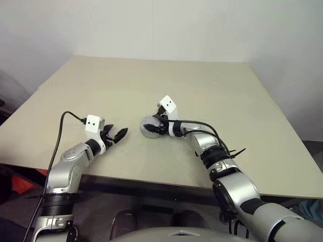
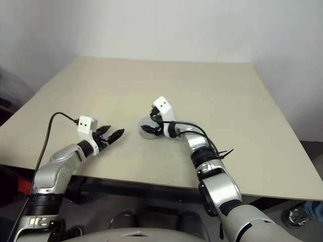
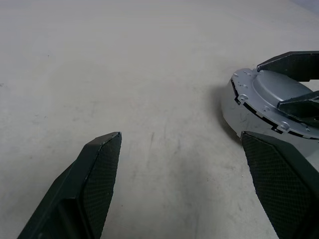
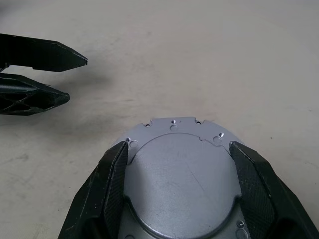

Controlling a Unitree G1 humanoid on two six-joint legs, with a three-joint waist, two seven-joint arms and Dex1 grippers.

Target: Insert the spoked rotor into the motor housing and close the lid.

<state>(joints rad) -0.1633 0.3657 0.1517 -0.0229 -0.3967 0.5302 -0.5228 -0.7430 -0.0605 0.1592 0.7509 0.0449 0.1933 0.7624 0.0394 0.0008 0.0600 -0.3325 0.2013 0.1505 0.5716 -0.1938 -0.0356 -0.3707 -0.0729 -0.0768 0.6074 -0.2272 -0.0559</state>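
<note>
The motor housing [image 3: 233,112] sits on the table near its middle, a low silvery round body. The lid [image 4: 180,181], a pale silvery disc with a raised centre and small holes along its rim, lies on top of it. My right gripper [image 1: 154,126] reaches in from the right, its two black fingers [image 4: 117,169] hugging both sides of the lid's raised centre. My left gripper [image 1: 121,133] hovers open and holds nothing, a short way left of the housing, pointing at it. The spoked rotor is hidden.
The beige table [image 1: 151,80] stretches far and wide around the housing. Its front edge [image 1: 151,177] runs just below both forearms. A black cable [image 1: 58,136] trails from the left wrist. White walls stand behind the table.
</note>
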